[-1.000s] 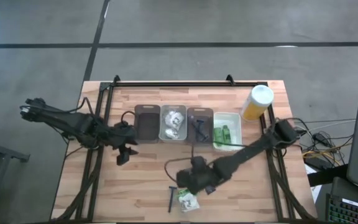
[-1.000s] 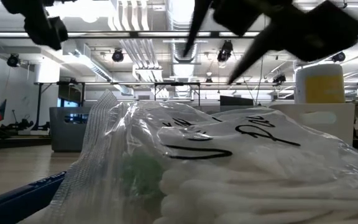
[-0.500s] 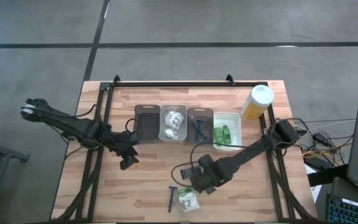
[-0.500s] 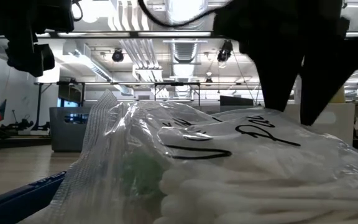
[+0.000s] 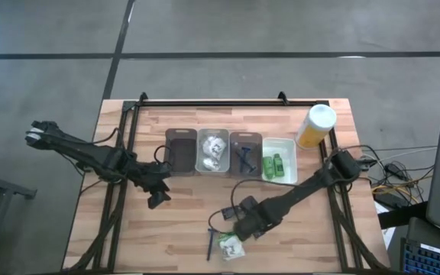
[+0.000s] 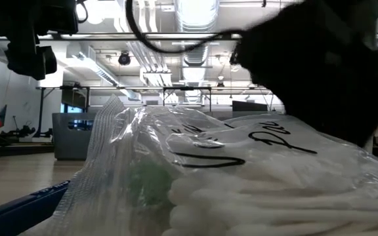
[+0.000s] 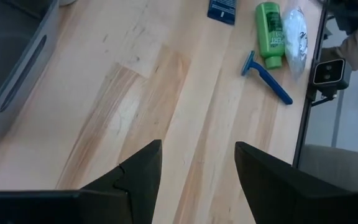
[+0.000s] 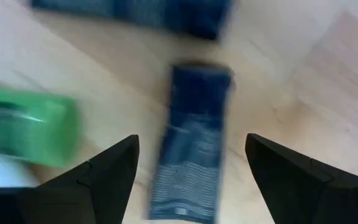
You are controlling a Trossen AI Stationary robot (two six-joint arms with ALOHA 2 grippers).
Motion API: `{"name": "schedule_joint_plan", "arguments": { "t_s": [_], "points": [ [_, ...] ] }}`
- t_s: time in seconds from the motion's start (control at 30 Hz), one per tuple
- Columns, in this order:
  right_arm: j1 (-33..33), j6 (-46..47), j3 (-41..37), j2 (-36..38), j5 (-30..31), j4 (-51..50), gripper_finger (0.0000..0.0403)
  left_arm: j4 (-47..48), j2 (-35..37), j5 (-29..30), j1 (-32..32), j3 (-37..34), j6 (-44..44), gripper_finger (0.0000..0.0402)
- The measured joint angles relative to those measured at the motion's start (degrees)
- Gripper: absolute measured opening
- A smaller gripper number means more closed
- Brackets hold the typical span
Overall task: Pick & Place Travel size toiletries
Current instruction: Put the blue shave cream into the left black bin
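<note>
My right gripper (image 5: 241,227) hangs low near the table's near edge and is open (image 8: 191,140). Its fingers stand on either side of a small dark blue piece (image 8: 192,155) that lies flat on the wood. A green tube (image 8: 28,134) lies beside that piece. A dark blue razor (image 5: 210,244) and a white wrinkly packet (image 5: 231,246) lie just nearer the edge. In the low view the packet (image 6: 241,190) fills the foreground. My left gripper (image 5: 157,200) waits open (image 7: 197,146) above bare wood, left of centre.
Several trays stand in a row mid-table: a brown one (image 5: 180,150), one with white packets (image 5: 212,150), one with razors (image 5: 244,149) and one with green tubes (image 5: 278,162). A tall yellow bottle (image 5: 315,125) stands at the far right. A black frame (image 5: 228,101) borders the table.
My right gripper has come down toward the dark blue piece and the items at the near edge; in the low view it has grown large over the packet. My left gripper has shifted slightly toward the near edge and then stayed still.
</note>
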State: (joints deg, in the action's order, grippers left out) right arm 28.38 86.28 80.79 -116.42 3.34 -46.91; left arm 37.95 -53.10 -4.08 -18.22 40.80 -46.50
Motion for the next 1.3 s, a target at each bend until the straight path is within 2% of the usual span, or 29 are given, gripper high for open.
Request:
{"name": "schedule_joint_plan", "arguments": {
  "t_s": [0.17, 0.27, 0.5, 0.7, 0.87, 0.97, 1.1, 1.2, 1.3],
  "points": [
    [0.5, -0.9, 0.02, -2.0, -0.89, -0.14, 0.0292, -0.06, 0.02, 0.01, 0.02, 0.0, 1.5, 0.0206],
    [0.63, -2.75, 0.39, -2.34, -1.39, -0.45, 0.0273, -0.06, 0.04, 0.01, 0.02, 0.0, 1.86, 0.0206],
    [0.61, -7.26, 0.59, -0.96, -1.98, 1.09, 0.0175, -3.22, 0.55, 0.04, 0.13, 0.0, 1.88, 0.0206],
    [0.63, -11.6, 0.83, 2.03, -2.47, 0.01, 0.0084, -16.7, 1.33, 0.13, 0.15, 0.0, 3.53, 0.0206],
    [0.61, -14.72, 0.81, 8.46, -0.01, 0.06, 0.0044, -29.89, 1.5, 0.24, 0.15, 0.02, 13.9, 0.0206],
    [0.2, -17.07, 1.05, 12.99, 2.43, 0.28, 0.0037, -35.48, 1.08, 0.51, 0.15, 0.04, 22.86, 0.0206],
    [-1.38, -21.3, 1.05, 17.72, 2.68, 3.79, 0.004, -40.76, -2.07, 0.72, 0.15, 0.9, 35.72, 0.0206],
    [-2.98, -25.13, 1.06, 19.57, -0.28, 7.11, 0.0046, -39.33, -7.34, 0.44, 0.11, 5.08, 45.64, 0.0206],
    [-4.83, -27.62, 1.05, 20.87, -4.58, 8.24, 0.0047, -33.02, -13.67, 0.27, 0.26, 10.74, 54.23, 0.0206]
  ]
}}
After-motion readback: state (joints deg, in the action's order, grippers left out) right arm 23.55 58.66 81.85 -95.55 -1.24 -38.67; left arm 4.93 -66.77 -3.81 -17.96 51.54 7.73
